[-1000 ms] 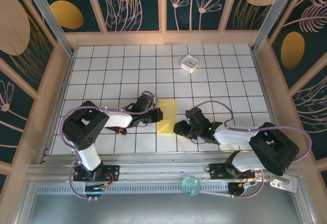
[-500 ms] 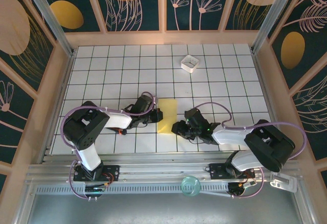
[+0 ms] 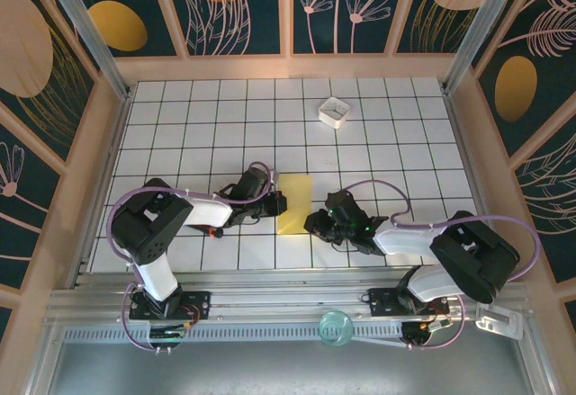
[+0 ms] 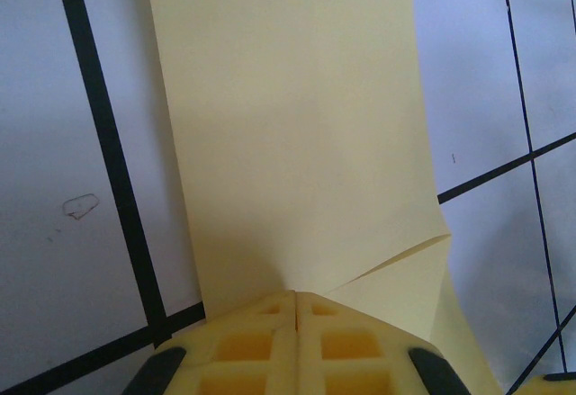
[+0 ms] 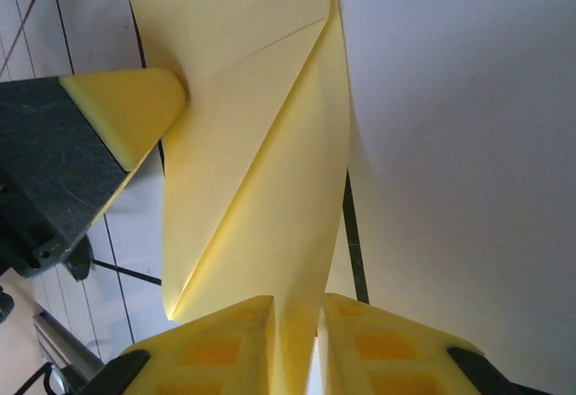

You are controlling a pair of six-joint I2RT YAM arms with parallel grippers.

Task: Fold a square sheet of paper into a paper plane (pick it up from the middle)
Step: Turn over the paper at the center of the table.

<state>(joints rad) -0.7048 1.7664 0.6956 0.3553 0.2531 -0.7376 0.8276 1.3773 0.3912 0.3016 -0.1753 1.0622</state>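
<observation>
White gridded worktop, leaf-patterned booth walls around.
- Paper sheet (image 3: 295, 199): yellow, folded to strip, at worktop centre between both arms, long axis near–far.
- Left gripper (image 3: 281, 204): at strip's left edge, jaws closed, tips on paper. Pinching or only pressing, cannot tell.
- Right gripper (image 3: 314, 223): at strip's near-right corner, jaws narrow, raised flap of paper between, not yet clamped.
- Judgement: coming crease follows long axis. Right arm carries flap leftward while left pins.
- Small white box (image 3: 334, 112): far side, well apart.
</observation>
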